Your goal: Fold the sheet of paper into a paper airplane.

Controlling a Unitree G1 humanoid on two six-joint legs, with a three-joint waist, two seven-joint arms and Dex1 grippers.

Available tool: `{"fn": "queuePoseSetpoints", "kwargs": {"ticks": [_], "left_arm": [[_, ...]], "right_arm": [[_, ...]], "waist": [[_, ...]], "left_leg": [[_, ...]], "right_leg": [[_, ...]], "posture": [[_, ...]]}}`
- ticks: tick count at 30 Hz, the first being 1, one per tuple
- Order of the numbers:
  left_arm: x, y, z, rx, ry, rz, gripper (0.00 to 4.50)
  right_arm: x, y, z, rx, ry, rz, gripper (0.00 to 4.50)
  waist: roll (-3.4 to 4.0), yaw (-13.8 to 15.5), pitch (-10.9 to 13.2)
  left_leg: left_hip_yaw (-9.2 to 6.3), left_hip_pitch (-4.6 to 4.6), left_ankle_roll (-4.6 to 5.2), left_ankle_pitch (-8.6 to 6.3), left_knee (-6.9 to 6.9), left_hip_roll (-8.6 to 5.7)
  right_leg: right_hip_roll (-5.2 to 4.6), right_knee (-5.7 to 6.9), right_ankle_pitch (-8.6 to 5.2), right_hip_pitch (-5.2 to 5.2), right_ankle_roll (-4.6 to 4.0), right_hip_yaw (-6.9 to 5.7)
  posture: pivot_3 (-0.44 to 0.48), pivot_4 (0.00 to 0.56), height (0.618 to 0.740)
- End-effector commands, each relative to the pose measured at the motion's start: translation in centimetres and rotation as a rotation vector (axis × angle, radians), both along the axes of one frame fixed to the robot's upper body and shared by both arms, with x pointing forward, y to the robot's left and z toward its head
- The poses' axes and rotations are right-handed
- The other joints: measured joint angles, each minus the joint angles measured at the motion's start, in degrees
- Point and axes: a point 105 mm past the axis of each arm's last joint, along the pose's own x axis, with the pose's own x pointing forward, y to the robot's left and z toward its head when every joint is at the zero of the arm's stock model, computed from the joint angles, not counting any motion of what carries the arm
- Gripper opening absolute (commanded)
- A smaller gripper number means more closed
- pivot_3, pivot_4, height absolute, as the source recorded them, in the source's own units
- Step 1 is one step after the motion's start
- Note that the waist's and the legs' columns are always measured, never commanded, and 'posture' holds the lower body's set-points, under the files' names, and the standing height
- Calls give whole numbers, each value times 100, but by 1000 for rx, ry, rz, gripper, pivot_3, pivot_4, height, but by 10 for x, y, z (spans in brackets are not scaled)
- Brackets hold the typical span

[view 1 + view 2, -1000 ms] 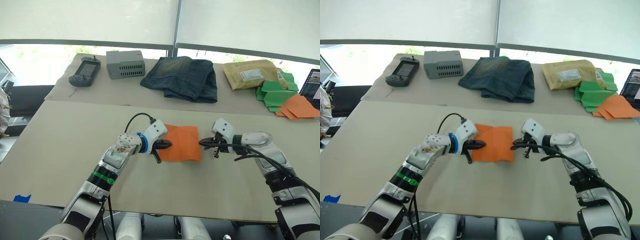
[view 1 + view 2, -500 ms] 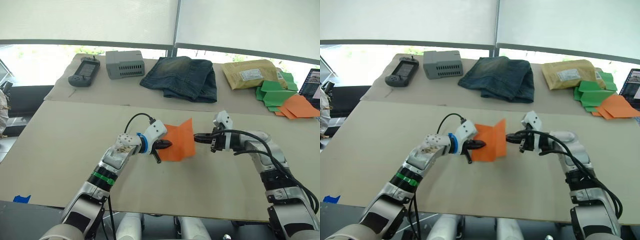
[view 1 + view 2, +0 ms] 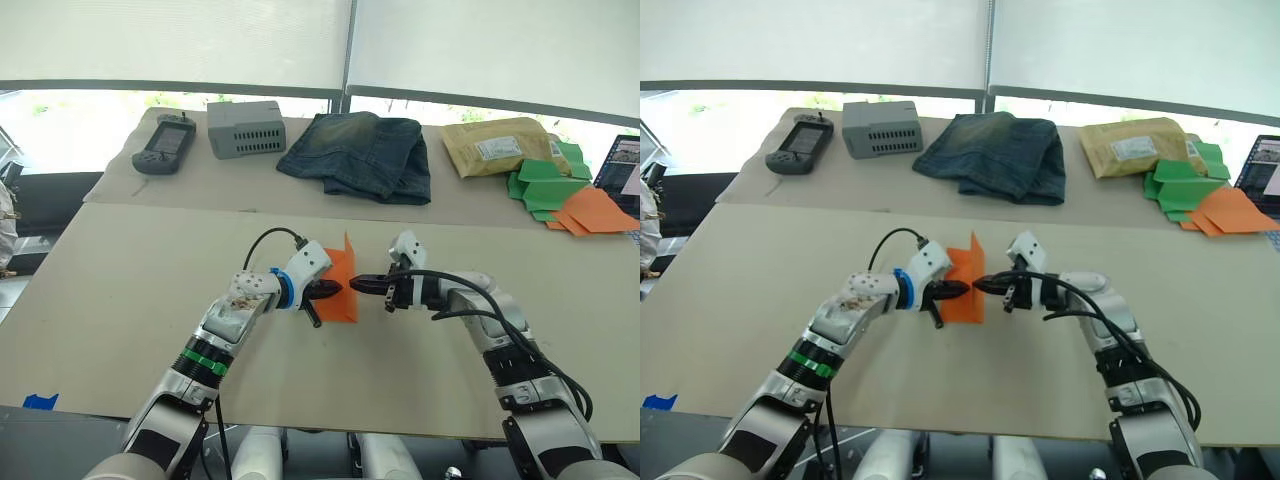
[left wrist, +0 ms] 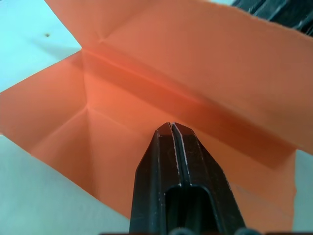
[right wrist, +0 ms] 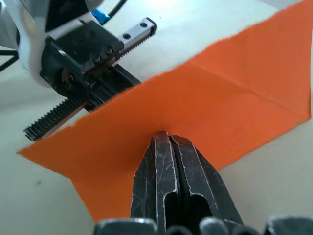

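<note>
The orange sheet of paper lies mid-table, its left half flat and its right half standing upright along a crease. My left gripper is shut, and its tips rest on the flat half near the crease. From the other side my right gripper, also shut, presses its tips against the back of the raised flap. The two grippers face each other with the flap between them. The sheet carries diagonal crease lines. The paper airplane is not formed; the sheet is a half-folded rectangle.
On the back table sit a black handheld controller, a grey box, folded jeans, a tan envelope, green paper shapes and other orange pieces. A screen shows at the right edge.
My right gripper has moved left, lifting the sheet's right half from flat to upright. The left gripper has stayed pressed on the left half.
</note>
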Motion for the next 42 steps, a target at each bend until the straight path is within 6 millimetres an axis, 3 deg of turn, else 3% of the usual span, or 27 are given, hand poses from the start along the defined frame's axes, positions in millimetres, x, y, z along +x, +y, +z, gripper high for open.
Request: {"fn": "queuePoseSetpoints", "kwargs": {"ticks": [1,9,14,16,19,23,27,30,37,42], "left_arm": [[1,21,-11,27,53,88,0],[4,38,11,-47,55,170,0],[7,48,22,-68,32,210,0],[14,57,33,-91,-12,248,0],[25,65,69,-200,-127,271,0],[21,50,90,-277,-182,183,0],[10,22,70,-227,-126,63,0],[6,13,51,-179,-82,36,0],[-2,14,6,-33,11,31,0],[-4,16,-3,-6,36,25,0]], "right_arm": [[-2,8,2,-5,-30,15,36],[-6,24,-14,-74,-35,53,36],[-6,27,-30,-202,-64,67,36],[-4,26,-34,-257,-81,63,36],[1,22,-37,-308,-85,25,36],[3,20,-38,-319,-82,-1,36],[1,22,-38,-309,-79,-8,36],[2,20,-34,-297,-84,-33,36],[6,7,-24,-277,-96,-112,36],[15,3,-16,-255,-118,-154,36]], "waist": [[1,-42,-1],[2,-185,-1],[2,-177,-1],[2,-183,-1],[2,-172,-1],[1,-99,-1],[1,-24,-1],[2,-21,-2],[3,-12,-3],[4,1,-3]], "left_leg": [[0,0,0,0,-1,1],[-14,3,0,0,-11,8],[-22,2,-1,0,-10,4],[-27,5,-1,0,-11,5],[-31,8,-1,0,-12,8],[-30,14,-4,3,-9,2],[-16,12,-3,7,-6,-2],[-12,11,-3,7,-7,-1],[-13,5,-2,7,-8,-1],[-14,1,-2,7,-7,-2]], "right_leg": [[1,1,0,-1,0,0],[11,5,-2,-10,2,0],[4,2,-1,-7,2,0],[5,3,0,-8,0,1],[8,8,0,-8,-1,-1],[5,7,3,3,0,-4],[2,1,7,6,6,-4],[4,0,7,4,5,-2],[6,-3,5,-1,5,-2],[3,-8,5,-1,5,-4]], "posture": [[0,150,728],[0,150,728],[0,150,728],[0,150,728],[0,150,728],[0,150,728],[0,150,728],[0,150,728],[0,150,728],[0,150,728]]}}
